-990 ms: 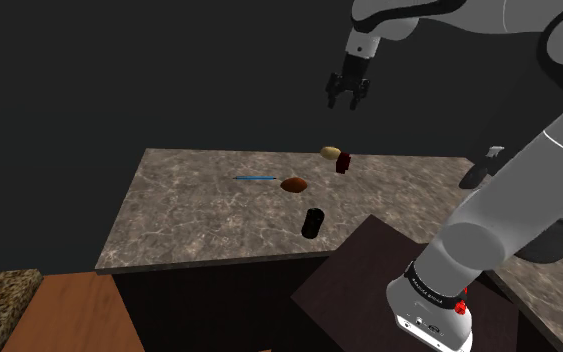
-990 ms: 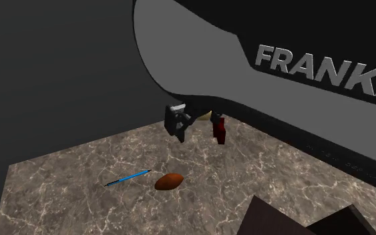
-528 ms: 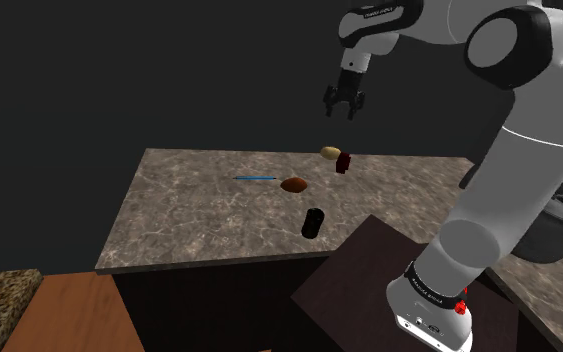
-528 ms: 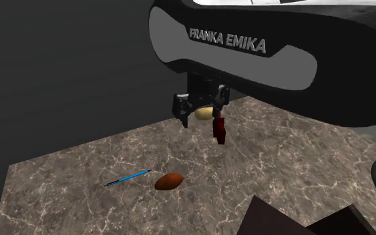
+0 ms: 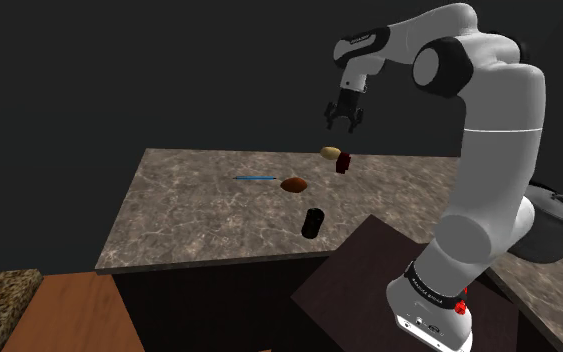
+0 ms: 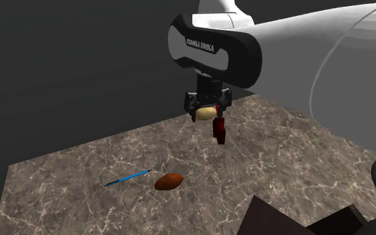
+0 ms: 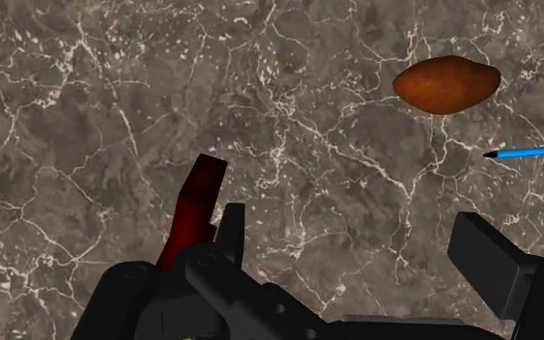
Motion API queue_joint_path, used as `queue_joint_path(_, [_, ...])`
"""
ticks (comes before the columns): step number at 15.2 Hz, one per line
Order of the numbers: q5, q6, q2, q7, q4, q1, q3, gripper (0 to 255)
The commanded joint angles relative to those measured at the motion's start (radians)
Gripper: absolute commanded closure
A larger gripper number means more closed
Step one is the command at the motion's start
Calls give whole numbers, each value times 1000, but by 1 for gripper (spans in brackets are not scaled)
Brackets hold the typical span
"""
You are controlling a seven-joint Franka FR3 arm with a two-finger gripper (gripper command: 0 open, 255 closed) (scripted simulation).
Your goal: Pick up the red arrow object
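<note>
Red arrow (image 7: 197,201) beside jaws (outside them)

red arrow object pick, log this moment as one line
stage: pre-grasp | black two-finger gripper: open, empty, in air | dark red arrow-shaped object: on brown marbled countertop, not grasped

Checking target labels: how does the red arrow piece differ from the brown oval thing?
Colour: the red arrow piece is dark red, the brown oval thing orange-brown. Shape: the arrow piece is narrow and flat-faced, the oval rounded with tapered ends. Pose: the arrow piece seems to stand on end, the oval lies flat. Both sit on the veined stone counter.
</note>
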Motion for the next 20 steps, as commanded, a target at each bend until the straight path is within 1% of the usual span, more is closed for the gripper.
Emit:
queue_joint_path(1, [27,-24,80,5,66,-35,-5,0])
queue_joint_path(7, [95,-106,315,43,280,-146,-5,0])
queue_joint_path(12, [140,-191,520,98,495,-251,3,0])
queue_joint_path(13, [143,-199,538,103,516,-261,5,0])
queue_joint_path(20, [153,-139,591,94,507,-263,13,0])
